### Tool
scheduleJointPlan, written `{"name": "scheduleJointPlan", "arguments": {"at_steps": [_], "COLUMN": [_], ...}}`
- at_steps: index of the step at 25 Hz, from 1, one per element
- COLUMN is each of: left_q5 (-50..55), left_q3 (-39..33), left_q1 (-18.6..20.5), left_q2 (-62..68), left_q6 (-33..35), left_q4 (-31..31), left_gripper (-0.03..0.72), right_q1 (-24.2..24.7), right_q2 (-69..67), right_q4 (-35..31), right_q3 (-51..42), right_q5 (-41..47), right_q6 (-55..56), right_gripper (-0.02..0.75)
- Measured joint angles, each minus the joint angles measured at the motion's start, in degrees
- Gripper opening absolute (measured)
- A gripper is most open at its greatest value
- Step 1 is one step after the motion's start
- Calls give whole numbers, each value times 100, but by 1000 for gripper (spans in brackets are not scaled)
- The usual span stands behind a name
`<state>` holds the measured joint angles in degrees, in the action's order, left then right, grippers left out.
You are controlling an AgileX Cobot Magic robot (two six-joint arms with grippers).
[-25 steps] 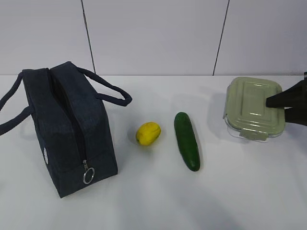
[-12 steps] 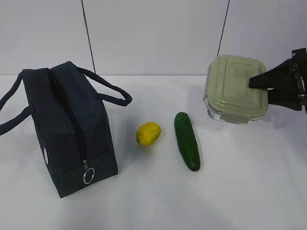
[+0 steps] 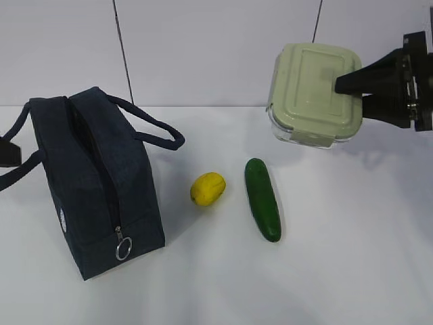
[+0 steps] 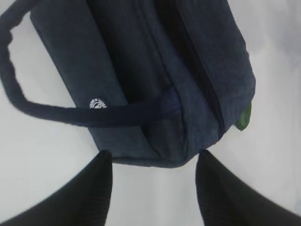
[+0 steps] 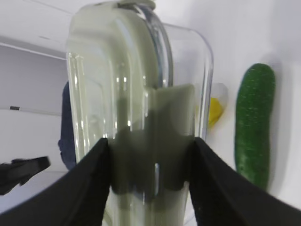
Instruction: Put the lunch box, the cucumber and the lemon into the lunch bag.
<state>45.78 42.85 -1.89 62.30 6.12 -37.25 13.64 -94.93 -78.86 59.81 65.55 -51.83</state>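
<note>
My right gripper is shut on the lunch box, a clear container with a sage-green lid, and holds it in the air at the upper right, lid tilted toward the camera. In the right wrist view the lunch box fills the space between the fingers. The cucumber and the lemon lie on the table in the middle. The navy lunch bag stands at the left. My left gripper is open, just behind the lunch bag's end; its tip shows at the exterior view's left edge.
The silver ring pull hangs at the bag's near end. One bag handle loops out toward the lemon. The white table runs to a grey panelled wall behind.
My right gripper has lifted the lunch box off the table and carried it up and to the left. The left gripper's tip has come into view at the left edge.
</note>
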Motion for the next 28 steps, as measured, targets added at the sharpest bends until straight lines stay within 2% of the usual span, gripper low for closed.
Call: {"name": "scheduleJointPlan", "arguments": {"at_steps": [3, 10, 17, 20, 24, 26, 28], "left_q5": [-129, -243, -162, 74, 352, 478, 701], "left_q3": [228, 1009, 1306, 1410, 1468, 1468, 1468], "left_q1": [0, 12, 12, 12, 12, 12, 12], "left_q2": [432, 1197, 2103, 2416, 2640, 2641, 2651], "left_q6": [234, 304, 350, 447, 762, 999, 1195], "left_q4": [-246, -333, -344, -344, -386, -508, -679], "left_gripper": [411, 411, 400, 307, 78, 23, 6], "right_q1": [-241, -614, -829, -920, -1105, -1188, -1273], "right_q2": [22, 25, 25, 25, 25, 25, 25], "right_q4": [-62, -133, -357, -416, -565, -648, -749], "right_q3": [98, 122, 132, 143, 190, 214, 226], "right_q5": [17, 51, 51, 51, 51, 51, 51], "right_q6": [35, 56, 56, 56, 61, 61, 61], "right_gripper": [357, 357, 357, 357, 357, 357, 357]}}
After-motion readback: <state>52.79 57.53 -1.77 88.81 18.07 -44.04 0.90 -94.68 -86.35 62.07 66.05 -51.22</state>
